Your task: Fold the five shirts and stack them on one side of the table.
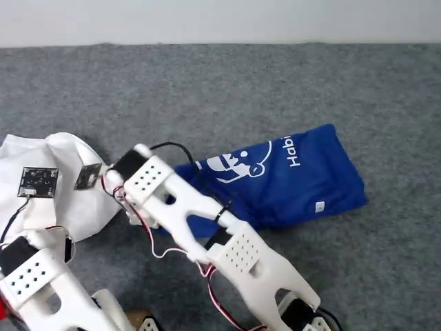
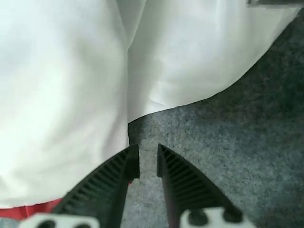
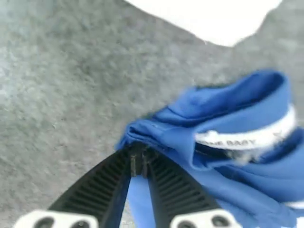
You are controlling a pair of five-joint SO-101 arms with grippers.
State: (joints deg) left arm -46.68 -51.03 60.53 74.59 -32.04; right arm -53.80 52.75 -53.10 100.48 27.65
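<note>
on the left, my left gripper hangs empty, fingers a narrow gap apart, over the mat just beside the white shirt. mid-table, my right gripper is clamped on a thin fold at the blue shirt edge. i judge so shallow a bite could slip under a pull, and i can't make out what the red strip by the white cloth is.

This looks like a robot lab, because a bench with a fuzzy grey cover meets a plain white wall at 12 o'clock, and two white plastic robot arms with loose wires and small bare chip boards come in from 6 and 7 o'clock.
</note>
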